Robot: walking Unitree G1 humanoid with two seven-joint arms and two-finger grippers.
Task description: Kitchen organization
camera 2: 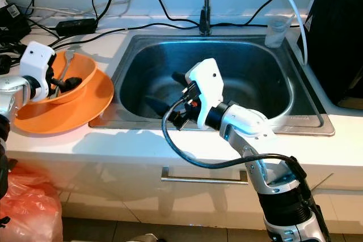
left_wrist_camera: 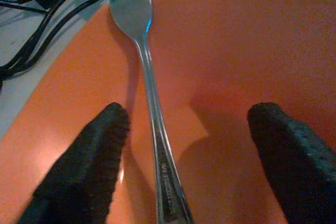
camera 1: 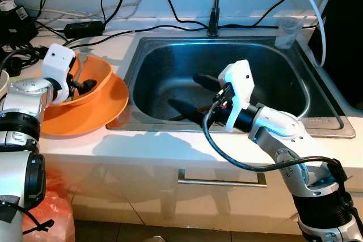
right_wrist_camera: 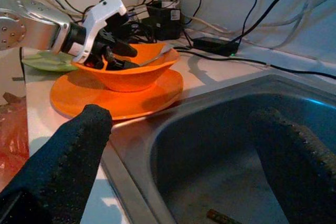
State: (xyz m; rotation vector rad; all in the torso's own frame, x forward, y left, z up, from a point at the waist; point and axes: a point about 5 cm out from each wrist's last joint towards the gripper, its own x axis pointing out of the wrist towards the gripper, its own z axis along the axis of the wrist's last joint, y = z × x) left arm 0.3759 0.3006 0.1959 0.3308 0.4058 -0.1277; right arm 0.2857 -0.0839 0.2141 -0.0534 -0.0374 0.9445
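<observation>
Steel fork (left_wrist_camera: 149, 103), tines up, orange bowl (left_wrist_camera: 236, 51)

A faucet (camera 1: 214, 4) rises behind the steel basin at the back wall. A clear plastic cup (camera 1: 287, 32) stands on the counter at the basin's far right corner. A white hose (camera 1: 311, 4) arcs above the cup. Black cables (camera 1: 108, 4) and a black power adapter (camera 1: 83, 28) lie along the back of the white counter (camera 1: 164, 143). A metal drawer handle (camera 1: 221, 181) runs below the counter edge. An orange plastic bag (camera 1: 54, 213) sits beside the cabinet.
</observation>
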